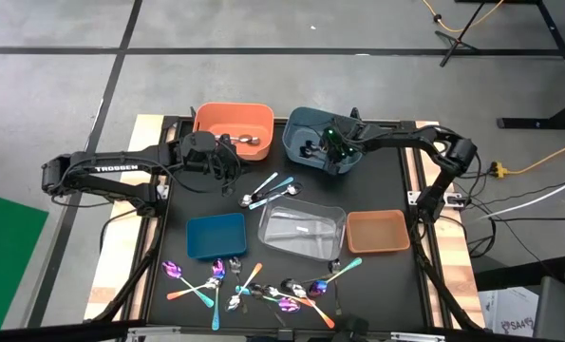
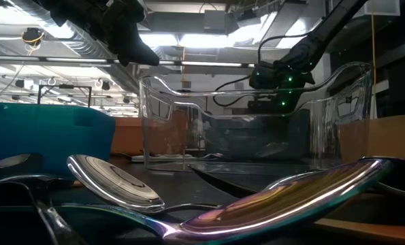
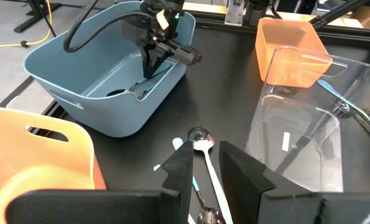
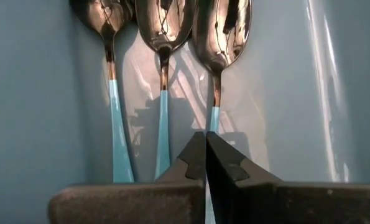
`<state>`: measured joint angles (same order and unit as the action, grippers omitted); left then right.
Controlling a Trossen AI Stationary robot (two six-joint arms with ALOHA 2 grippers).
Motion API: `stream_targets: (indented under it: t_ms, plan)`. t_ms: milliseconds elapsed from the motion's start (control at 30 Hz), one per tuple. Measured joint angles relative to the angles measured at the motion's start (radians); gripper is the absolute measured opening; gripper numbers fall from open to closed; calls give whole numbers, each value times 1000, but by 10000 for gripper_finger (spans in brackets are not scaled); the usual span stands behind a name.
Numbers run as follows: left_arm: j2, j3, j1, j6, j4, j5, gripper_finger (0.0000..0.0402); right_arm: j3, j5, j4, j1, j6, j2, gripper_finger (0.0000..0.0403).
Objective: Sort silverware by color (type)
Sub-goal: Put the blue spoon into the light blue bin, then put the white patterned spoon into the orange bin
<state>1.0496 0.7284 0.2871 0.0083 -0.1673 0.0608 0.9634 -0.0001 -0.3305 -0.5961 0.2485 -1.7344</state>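
Right wrist view: we are seeing the right gripper (image 4: 206, 155) pinching a teal-handled spoon (image 4: 217, 37) inside the blue-grey bin (image 1: 306, 128), grouping it with two alike. Left gripper (image 3: 206, 163), slightly parted, is hovering over loose spoons (image 1: 268, 193).

we see lab or robotics workshop, not home. grey concrete floor (image 1: 263, 24) with dark seam lines surrounds black work table (image 1: 382, 185) on wooden base. yellow cable (image 1: 548, 152) and white cables trail across floor beside table; black stand legs (image 1: 472, 28) at far edge. we look level across table: exposed ceiling ducts (image 2: 209, 24), pipes, strip lights overhead. green mat (image 1: 7, 247) lies at one side.
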Motion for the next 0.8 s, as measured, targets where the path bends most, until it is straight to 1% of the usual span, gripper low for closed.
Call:
stream_targets:
  t_ms: [633,700,800]
  plan:
    - [0,0,0,1,0,0,73,0,0,-1,0,0,0,2]
    - [0,0,0,1,0,0,73,0,0,-1,0,0,0,11]
    - [0,0,0,1,0,0,73,0,0,-1,0,0,0,36]
